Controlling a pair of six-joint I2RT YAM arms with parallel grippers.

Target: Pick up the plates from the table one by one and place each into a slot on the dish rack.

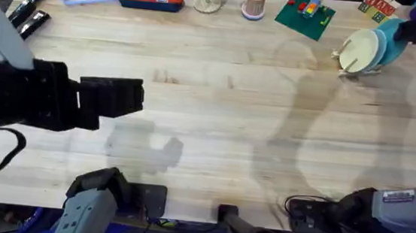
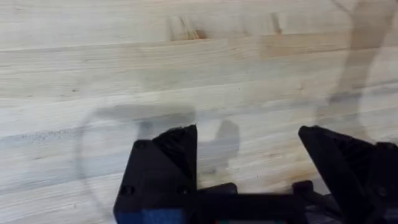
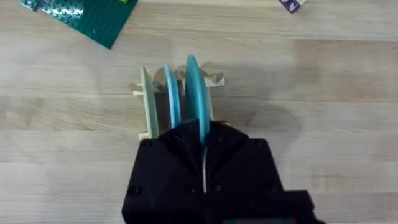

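Right gripper [image 3: 203, 146]: at the far right corner of the table [image 1: 217, 95], over the rack [image 3: 214, 79]. Jaws nearly together, pinching the near edge of the turquoise plate [image 3: 194, 87]. This plate stands on edge, running straight out ahead of the jaws into the rack.

Light blue plate [image 3: 170, 93]: upright in the rack, just beside the turquoise plate, outside the jaws.

Cream plate [image 3: 147, 102]: upright in the rack, next beyond the light blue one, farthest from the jaws. In the overhead view its broad face [image 1: 360, 50] looks toward the table's middle.

Left gripper [image 2: 249, 162]: hangs above the left part of the table, well apart from the rack. Jaws wide; bare wood and the gripper's own shadow lie between and ahead of them.

Green baseplate [image 3: 93, 15]: flat on the table, beyond the rack from the right jaws, off to one side.

Pencil cup [image 1: 255, 3]: at the far edge, near the baseplate.
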